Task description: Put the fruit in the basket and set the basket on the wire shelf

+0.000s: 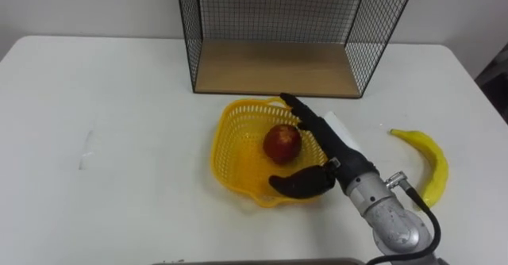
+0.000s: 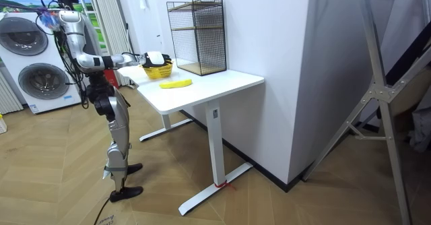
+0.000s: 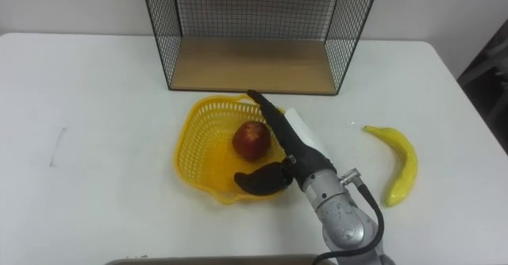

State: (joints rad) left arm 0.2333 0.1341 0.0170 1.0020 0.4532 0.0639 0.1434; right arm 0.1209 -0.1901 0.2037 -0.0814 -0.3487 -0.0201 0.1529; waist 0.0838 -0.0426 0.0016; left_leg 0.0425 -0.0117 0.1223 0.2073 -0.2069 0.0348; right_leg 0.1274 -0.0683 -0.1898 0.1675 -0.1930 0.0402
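I see the right hand [image 1: 336,157] over the basket [image 1: 230,163] — fingers straight along the apple's [image 1: 282,142] right side, thumb spread across the near rim, relaxed and gripping nothing. Apple sits inside the basket, right by the fingers, can't tell if touching. Banana [image 1: 429,159] lies on the table [image 1: 119,138] to the right, well apart from the basket — shelf [image 1: 274,68] stands just behind it, w/ the robot at the table's edge.
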